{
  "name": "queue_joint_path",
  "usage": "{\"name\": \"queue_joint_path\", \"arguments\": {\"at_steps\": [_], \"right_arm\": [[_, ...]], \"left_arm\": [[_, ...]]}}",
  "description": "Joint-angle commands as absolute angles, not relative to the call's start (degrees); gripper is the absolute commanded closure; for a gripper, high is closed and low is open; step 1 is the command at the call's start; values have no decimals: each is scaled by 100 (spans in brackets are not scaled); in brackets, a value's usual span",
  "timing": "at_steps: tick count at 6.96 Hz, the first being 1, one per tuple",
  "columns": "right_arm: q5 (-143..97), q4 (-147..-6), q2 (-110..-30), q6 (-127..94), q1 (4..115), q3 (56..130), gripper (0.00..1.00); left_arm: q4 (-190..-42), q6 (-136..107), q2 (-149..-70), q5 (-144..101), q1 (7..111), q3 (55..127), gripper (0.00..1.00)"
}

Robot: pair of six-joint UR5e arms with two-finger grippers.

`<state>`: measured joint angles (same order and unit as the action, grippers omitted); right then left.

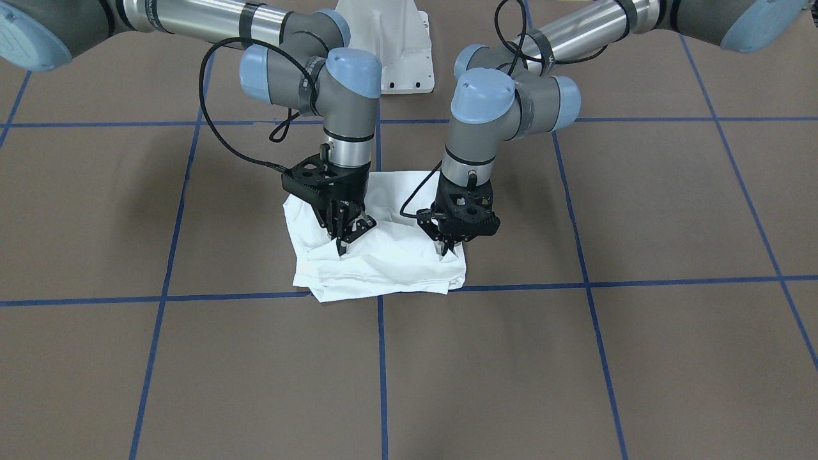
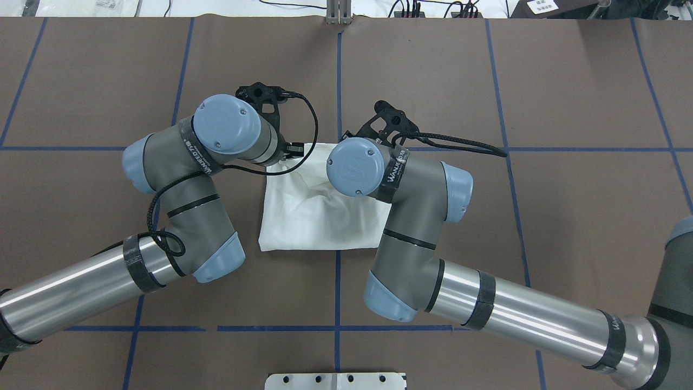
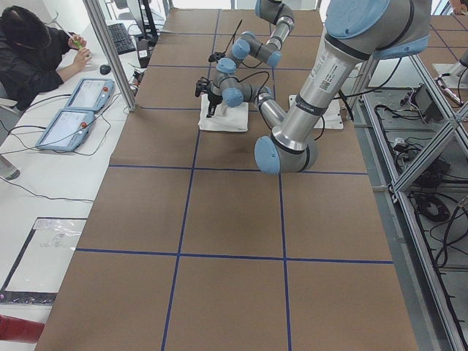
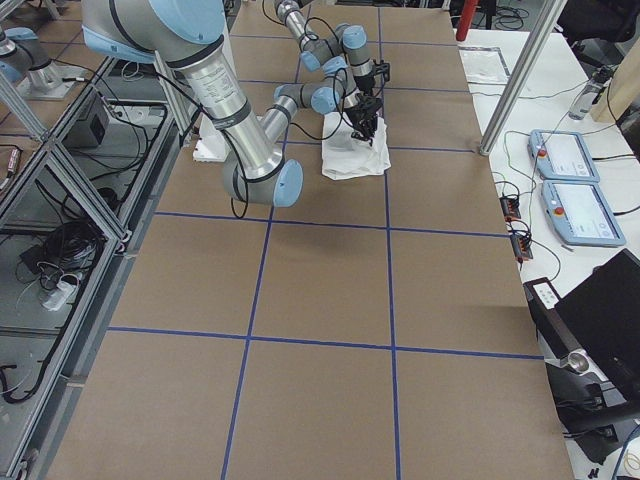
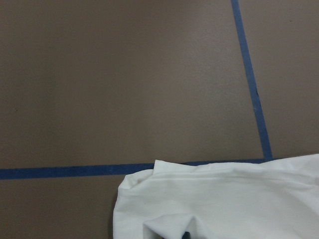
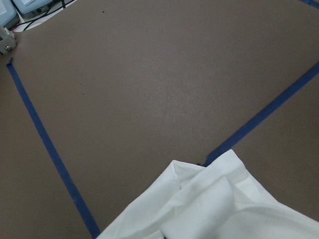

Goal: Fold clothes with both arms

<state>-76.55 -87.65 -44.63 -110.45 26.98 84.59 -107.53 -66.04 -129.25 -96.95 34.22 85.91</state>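
T-shirt (image 1: pixel 383 268) edge on tape (image 1: pixel 192 298) | left claw (image 1: pixel 450 250), right claw (image 1: pixel 351 239) there | table (image 1: pixel 639 358) wide around

Closest to the right gripper (image 1: pixel 345 244), a corner of the white T-shirt (image 6: pixel 219 209) lies on the brown table (image 6: pixel 149 74). The cloth shows at least 2 layers here. An upper flap with a soft folded edge sits on top, and a lower layer spreads out sideways beneath it.

1 blue tape strip (image 6: pixel 40 134) runs from far out on the table back toward the gripper and meets the T-shirt's edge. A 2nd blue tape strip (image 6: pixel 269 107) comes in at a slant and disappears under the T-shirt's corner.

Farthest from the gripper, past the table's edge, are part of a pale blue device (image 6: pixel 27 6) and a small grey metal piece (image 6: pixel 5 44).
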Motion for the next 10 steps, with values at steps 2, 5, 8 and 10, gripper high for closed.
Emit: {"name": "queue_joint_path", "arguments": {"at_steps": [2,5,8,10], "right_arm": [[-7655,-8446,-4412,-10140,2786,8147,1],[-8235,-8499,-4237,-9721,2988,8419,0],[-8070,-8508,-4139,-9477,2438,8411,0],[-7647,-8490,-4166,-8976,2197,8053,0]], "left_arm": [[-11065,-6540,-12894,-9633,3437,8349,1],[-11144,-5043,-12405,-10130,4057,9040,0],[-11145,-4298,-12076,-10582,4482,9299,0],[-11145,-4359,-12076,-10582,4474,9299,0]]}}
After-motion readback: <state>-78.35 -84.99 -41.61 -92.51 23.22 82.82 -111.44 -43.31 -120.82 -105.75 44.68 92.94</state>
